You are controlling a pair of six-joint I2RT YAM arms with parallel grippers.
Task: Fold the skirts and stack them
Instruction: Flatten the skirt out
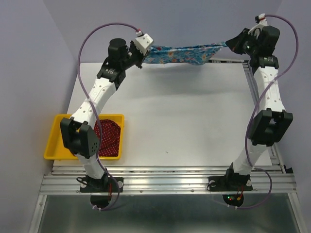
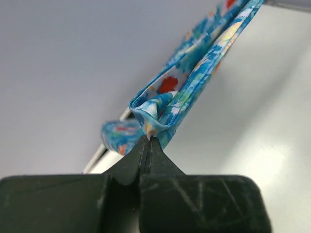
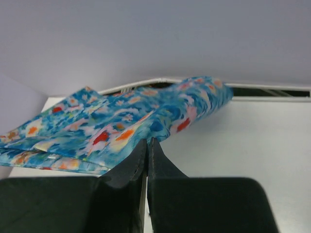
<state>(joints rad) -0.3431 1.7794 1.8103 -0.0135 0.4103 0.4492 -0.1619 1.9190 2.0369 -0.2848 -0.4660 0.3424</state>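
Left gripper (image 2: 147, 138) and right gripper (image 3: 147, 141) clamp the blue skirt (image 1: 184, 54), stretched aloft (fold step); next, lay it flat.

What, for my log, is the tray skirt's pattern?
Dark red skirt, tiny dots; clearest in top external view.

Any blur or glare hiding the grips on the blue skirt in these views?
Left wrist: left gripper sharp at the pinch but black and featureless, blue skirt blurring toward its far end. Right wrist: right gripper equally dark, cloth slightly soft yet readable. Top external: evenly lit, no glare, both grips small but visible.
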